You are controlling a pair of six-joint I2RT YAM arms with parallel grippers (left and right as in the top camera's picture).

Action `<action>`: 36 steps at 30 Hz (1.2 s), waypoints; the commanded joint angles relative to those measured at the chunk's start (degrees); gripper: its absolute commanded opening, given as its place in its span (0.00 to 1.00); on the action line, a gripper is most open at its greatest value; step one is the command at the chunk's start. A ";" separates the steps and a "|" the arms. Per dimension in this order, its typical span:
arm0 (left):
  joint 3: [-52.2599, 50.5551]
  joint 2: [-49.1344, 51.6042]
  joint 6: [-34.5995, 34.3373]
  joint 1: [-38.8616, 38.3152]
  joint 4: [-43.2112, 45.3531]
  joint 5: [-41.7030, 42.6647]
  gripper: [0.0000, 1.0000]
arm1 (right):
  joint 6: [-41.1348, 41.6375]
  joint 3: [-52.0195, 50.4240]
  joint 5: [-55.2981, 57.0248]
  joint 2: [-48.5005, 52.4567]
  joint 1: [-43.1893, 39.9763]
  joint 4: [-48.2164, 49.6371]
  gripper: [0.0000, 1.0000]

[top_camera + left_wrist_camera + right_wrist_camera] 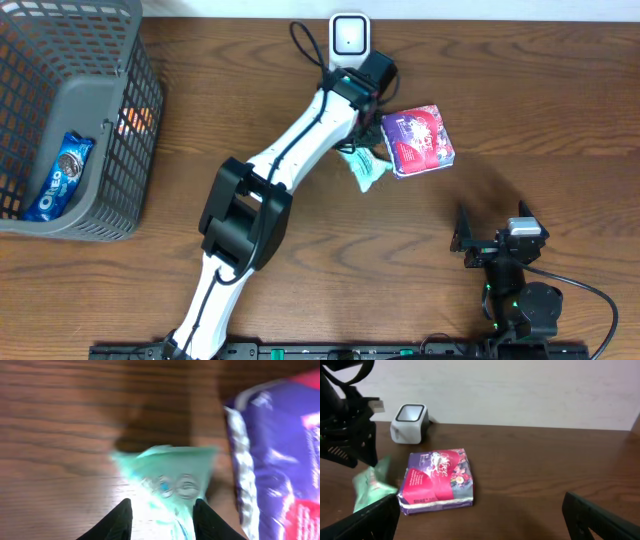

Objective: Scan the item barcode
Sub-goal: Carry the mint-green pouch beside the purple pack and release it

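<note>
A mint-green packet [170,475] lies on the wooden table [520,100], just beside the purple package [420,140] and near the white scanner [350,36]. It is flanked by the left gripper [162,510]; whether it is clamped cannot be told. The right gripper [477,505] is held wide open, empty

Mint-green packet [365,170], just beside purple pack [420,140]

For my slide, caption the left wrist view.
Left gripper straddling a green packet, purple pack beside it.
</note>
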 commanded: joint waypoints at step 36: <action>-2.51 1.36 -9.64 1.60 -1.20 -2.23 0.08 | 0.98 -0.09 0.31 -0.31 -0.39 -0.24 0.99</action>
